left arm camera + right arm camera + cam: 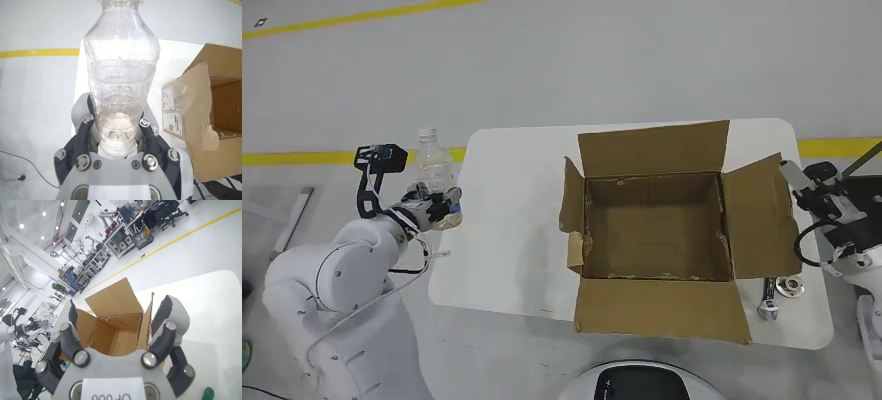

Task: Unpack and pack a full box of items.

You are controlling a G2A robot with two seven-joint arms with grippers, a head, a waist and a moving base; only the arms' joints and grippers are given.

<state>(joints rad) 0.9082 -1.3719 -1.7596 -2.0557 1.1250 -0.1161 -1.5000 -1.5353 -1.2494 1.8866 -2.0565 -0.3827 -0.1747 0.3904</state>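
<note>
A clear plastic bottle point(432, 160) hangs just off the table's left edge, held at its base by my left gripper point(437, 208). In the left wrist view the bottle point(121, 79) rises from between the fingers point(86, 125), which are shut on it. An open cardboard box point(657, 235) stands on the white table point(507, 230), its inside bare and its flaps spread. My right gripper point(121, 311) sits at the table's right edge, open, with nothing between its fingers, facing the box point(113, 321). Far off in that view the bottle point(42, 313) is seen in the left gripper.
A wrench point(767, 300) and a small round metal part point(789, 287) lie on the table by the box's front right corner. A yellow floor line point(302, 157) runs behind the table. A cable point(28, 168) trails on the floor.
</note>
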